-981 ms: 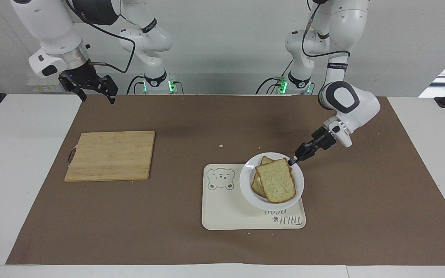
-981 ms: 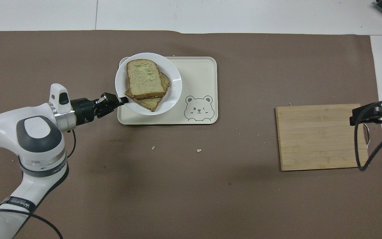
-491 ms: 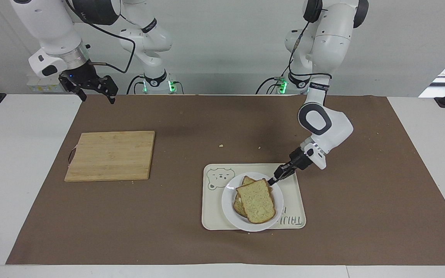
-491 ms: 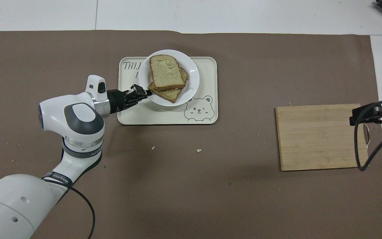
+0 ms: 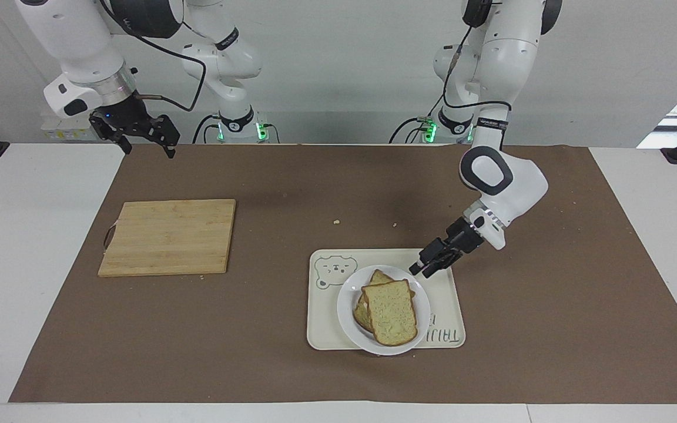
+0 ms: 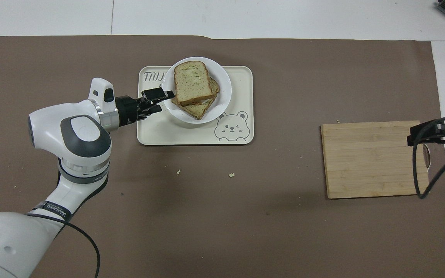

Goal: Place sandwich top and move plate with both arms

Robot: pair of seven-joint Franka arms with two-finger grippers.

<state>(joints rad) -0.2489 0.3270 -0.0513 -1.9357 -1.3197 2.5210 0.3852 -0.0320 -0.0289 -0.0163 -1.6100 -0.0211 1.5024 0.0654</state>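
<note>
The small white plate (image 5: 345, 308) rests on the cream bear tray (image 5: 327, 330), at the tray's edge farther from the robots. The sandwich top (image 5: 391, 311), a pale slice with a brown crust, lies on a lower slice (image 5: 379, 276) on the plate. My left gripper (image 5: 424, 269) is open and empty, just off the plate's rim on the side toward the left arm's end. In the overhead view the left gripper (image 6: 160, 101) is beside the plate (image 6: 222, 96) and the sandwich top (image 6: 192, 82). My right gripper (image 5: 138, 134) waits open, raised at the right arm's end.
A wooden cutting board (image 5: 168, 236) lies toward the right arm's end; in the overhead view my right gripper (image 6: 439, 133) hangs over the handle end of the board (image 6: 373, 159). The tray (image 6: 149, 131) sits on a brown mat. A few crumbs lie on the mat.
My left gripper carried the plate toward the tray's middle and away from the robots, set it down, let go of its rim and drew back a little. The right arm has not moved.
</note>
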